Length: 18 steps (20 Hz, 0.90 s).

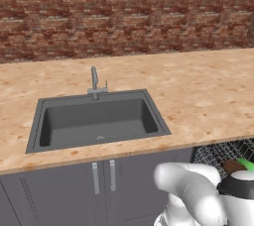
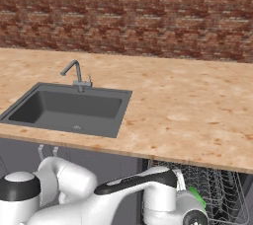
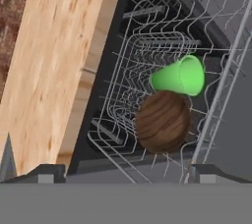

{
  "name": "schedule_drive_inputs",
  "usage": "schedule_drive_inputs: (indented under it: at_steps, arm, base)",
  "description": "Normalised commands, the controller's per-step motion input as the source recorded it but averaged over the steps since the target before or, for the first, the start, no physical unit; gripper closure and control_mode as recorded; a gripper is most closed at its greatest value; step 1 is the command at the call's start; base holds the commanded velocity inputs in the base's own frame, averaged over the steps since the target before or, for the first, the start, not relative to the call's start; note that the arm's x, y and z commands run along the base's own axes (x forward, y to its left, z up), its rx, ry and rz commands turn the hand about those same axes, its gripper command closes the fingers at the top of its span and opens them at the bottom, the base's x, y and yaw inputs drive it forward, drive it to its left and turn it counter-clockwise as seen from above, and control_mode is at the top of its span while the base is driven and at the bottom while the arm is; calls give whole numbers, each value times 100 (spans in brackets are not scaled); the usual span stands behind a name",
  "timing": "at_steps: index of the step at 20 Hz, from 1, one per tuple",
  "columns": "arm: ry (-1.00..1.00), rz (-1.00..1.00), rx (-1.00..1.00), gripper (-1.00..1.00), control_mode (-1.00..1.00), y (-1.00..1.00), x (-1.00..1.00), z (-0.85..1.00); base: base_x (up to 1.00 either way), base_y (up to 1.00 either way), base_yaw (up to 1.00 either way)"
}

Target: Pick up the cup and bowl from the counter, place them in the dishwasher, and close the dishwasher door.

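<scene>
In the left base view the arm reached down toward the open dishwasher (image 1: 225,153), and just beyond the wrist the bowl (image 1: 232,165) and a sliver of the cup (image 1: 246,164) lay in the rack, below the counter (image 1: 198,96) edge. In the right base view the hand hung low in front of the rack (image 2: 217,189), with the cup's green edge just past it, touching nothing of the hand as far as could be told. In the hand view the gripper (image 3: 125,175) stood released, jaws spread wide with nothing between them; straight ahead of the fingertips (image 3: 47,174) the bowl sat in the wire basket and the cup lay tipped on its side just beyond, touching or nearly touching the bowl. Both dishes seemed already placed, so the coming move likely turned on the dishwasher door, which lay behind and below the gripper rather than ahead; pulling back clear of the rack looked necessary first.
</scene>
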Motion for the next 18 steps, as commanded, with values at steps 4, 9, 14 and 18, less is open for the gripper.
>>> schedule_drive_inputs:
  at_steps: [4,9,14,18]
  arm:
    - [-4,0,-1,-100,-100,24,-48,0]
    - [-5,0,-6,-100,-100,49,-42,-4]
    - [-7,0,-9,-100,-100,40,-45,0]
    - [-10,0,-9,-100,-100,25,-51,0]
  base:
    - [0,0,0]
    - [0,0,0]
    - [0,0,0]
    - [0,0,0]
